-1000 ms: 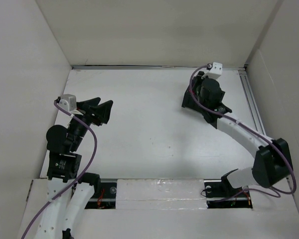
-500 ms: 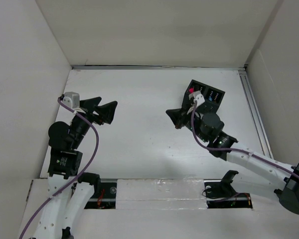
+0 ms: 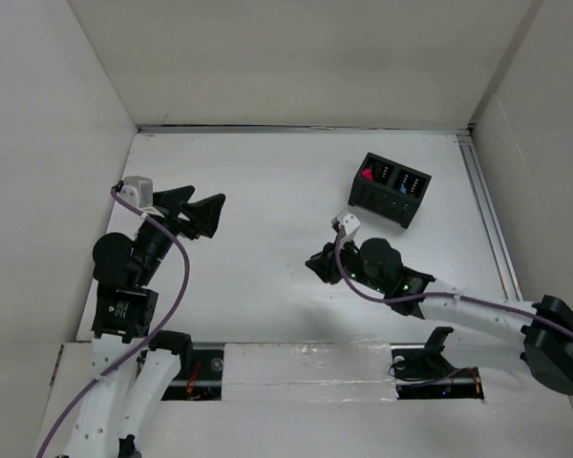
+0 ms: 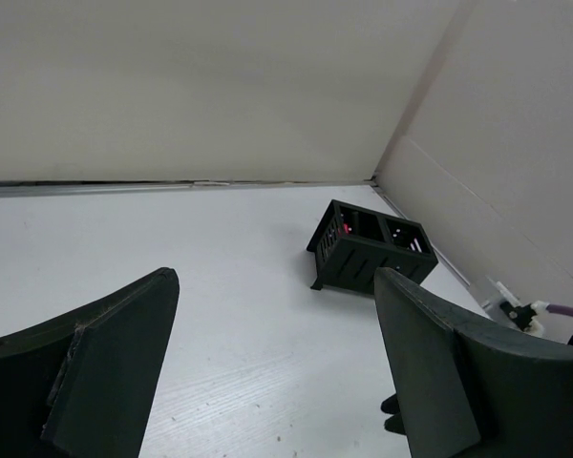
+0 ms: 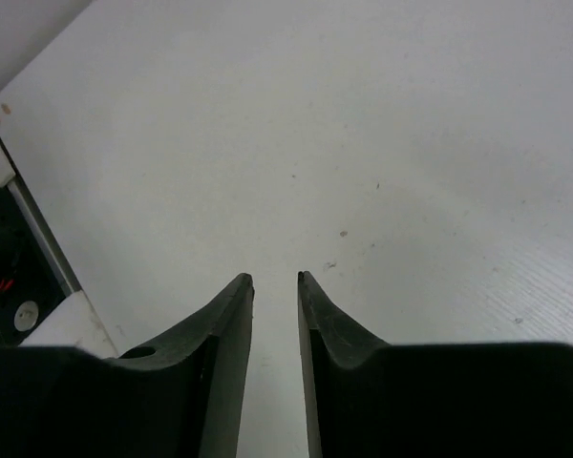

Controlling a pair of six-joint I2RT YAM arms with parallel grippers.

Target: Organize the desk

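Note:
The desk (image 3: pixel 267 181) is a white tabletop between white panel walls. My left gripper (image 3: pixel 201 197) hovers over its left side, jaws wide open and empty; in the left wrist view (image 4: pixel 277 277) the desk and the black holder box show beyond the fingers. My right gripper (image 3: pixel 316 265) is low over the desk's near middle, pointing left. In the right wrist view (image 5: pixel 276 279) its jaws stand a narrow gap apart with nothing between them. Both grippers are well away from the black holder box (image 3: pixel 390 188).
The black two-compartment holder box stands at the back right, also in the left wrist view (image 4: pixel 368 258). It holds a red item (image 3: pixel 367 174) and a blue item (image 3: pixel 402 187). A metal rail (image 3: pixel 482 191) runs along the right wall.
My right arm has pulled back from the holder box toward the near middle of the desk, uncovering the box, and its jaws have widened slightly. The left arm has barely moved.

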